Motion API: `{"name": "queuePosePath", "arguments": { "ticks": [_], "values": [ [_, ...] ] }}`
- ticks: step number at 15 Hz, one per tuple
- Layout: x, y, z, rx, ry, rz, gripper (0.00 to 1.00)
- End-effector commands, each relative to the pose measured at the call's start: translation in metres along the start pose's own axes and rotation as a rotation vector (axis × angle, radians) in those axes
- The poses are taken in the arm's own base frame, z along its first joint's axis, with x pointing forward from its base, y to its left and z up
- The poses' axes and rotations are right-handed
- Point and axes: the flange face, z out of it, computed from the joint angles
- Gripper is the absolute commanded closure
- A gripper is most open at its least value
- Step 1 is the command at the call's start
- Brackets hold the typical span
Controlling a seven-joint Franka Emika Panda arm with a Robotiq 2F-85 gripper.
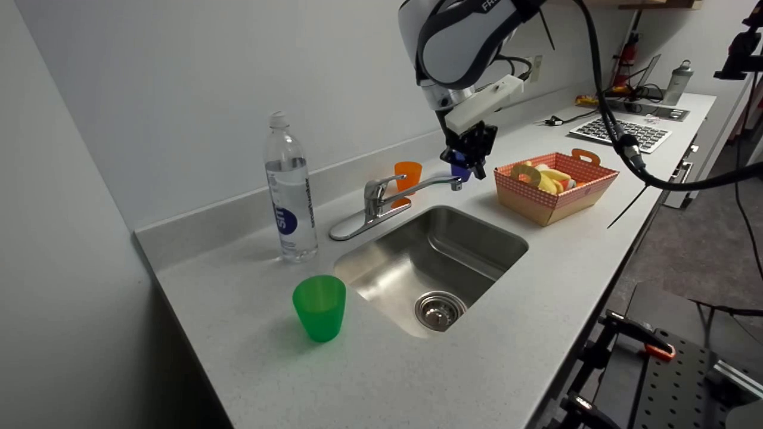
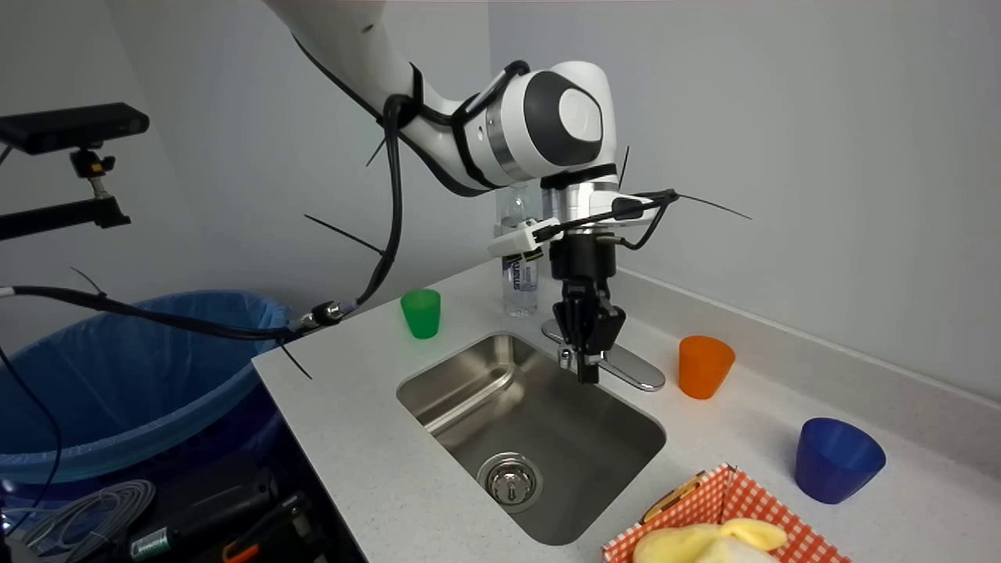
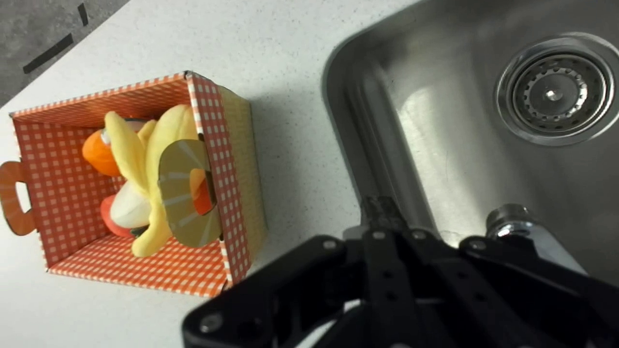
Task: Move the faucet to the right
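Your gripper [image 3: 385, 212] clenched, empty, near spout [image 3: 546, 246] of faucet [image 1: 374, 201], between sink [image 1: 417, 262] and wall [image 1: 197, 107]; contact unclear. Sweep too high, and your fingertips [image 3: 373, 208] likely skid over rounded chrome.

gripper [image 3: 385, 212] pointing down, fingers together

We see a shiny silver faucet [image 1: 374, 199] near the middle of the frame in an exterior view, standing up. Its long, thin spout [image 1: 417, 187] reaches toward the right of the frame, and its short handle [image 1: 390, 179] points right too. In an exterior view, much of it is hidden, but one round end of its flat base [image 2: 645, 378] shows right of the middle. In the wrist view, we see the spout tip [image 3: 508, 220] at lower right.
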Motion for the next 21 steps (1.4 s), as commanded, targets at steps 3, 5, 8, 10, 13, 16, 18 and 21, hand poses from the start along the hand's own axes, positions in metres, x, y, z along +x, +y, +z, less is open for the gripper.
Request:
{"name": "queuePosePath", "arguments": {
  "ticks": [3, 5, 8, 10, 13, 16, 18, 21],
  "values": [
    [0.005, -0.003, -0.045, 0.082, 0.071, 0.021, 1.0],
    [0.005, -0.01, -0.065, 0.16, 0.086, 0.023, 1.0],
    [0.002, -0.025, -0.08, 0.303, 0.048, 0.028, 1.0],
    [-0.001, -0.033, -0.075, 0.385, -0.005, 0.022, 1.0],
    [-0.003, -0.037, -0.062, 0.434, -0.046, -0.044, 1.0],
    [-0.005, -0.035, -0.045, 0.437, -0.075, -0.157, 1.0],
    [-0.005, -0.033, -0.033, 0.418, -0.087, -0.246, 1.0],
    [-0.007, -0.029, -0.017, 0.401, -0.109, -0.369, 1.0]
  ]
}}
